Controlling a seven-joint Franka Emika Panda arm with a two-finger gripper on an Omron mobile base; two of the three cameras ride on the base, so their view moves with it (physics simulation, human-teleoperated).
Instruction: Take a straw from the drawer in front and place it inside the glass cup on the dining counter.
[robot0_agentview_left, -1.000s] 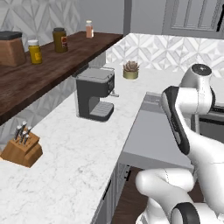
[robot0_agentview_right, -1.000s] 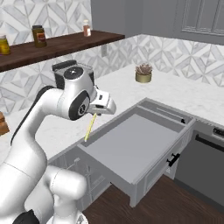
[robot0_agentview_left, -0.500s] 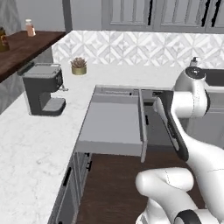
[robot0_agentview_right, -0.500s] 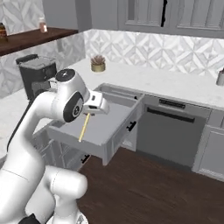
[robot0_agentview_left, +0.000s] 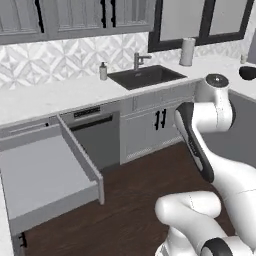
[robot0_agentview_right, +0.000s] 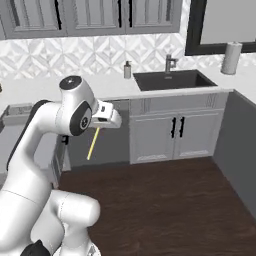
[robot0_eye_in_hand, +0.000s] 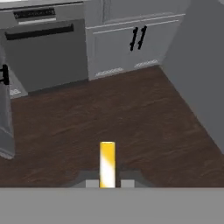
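Right base view: the base has swung away from the wide grey open drawer (robot0_agentview_left: 45, 175) toward the sink run; the two-finger gripper (robot0_agentview_right: 98, 128) stays clamped on the thin yellow straw (robot0_agentview_right: 92, 144), hanging above dark floor; delivery remains.

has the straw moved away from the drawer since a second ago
Yes. The straw, shut in the gripper, hung over the open drawer before; now it hangs over the wood floor, right of the drawer.
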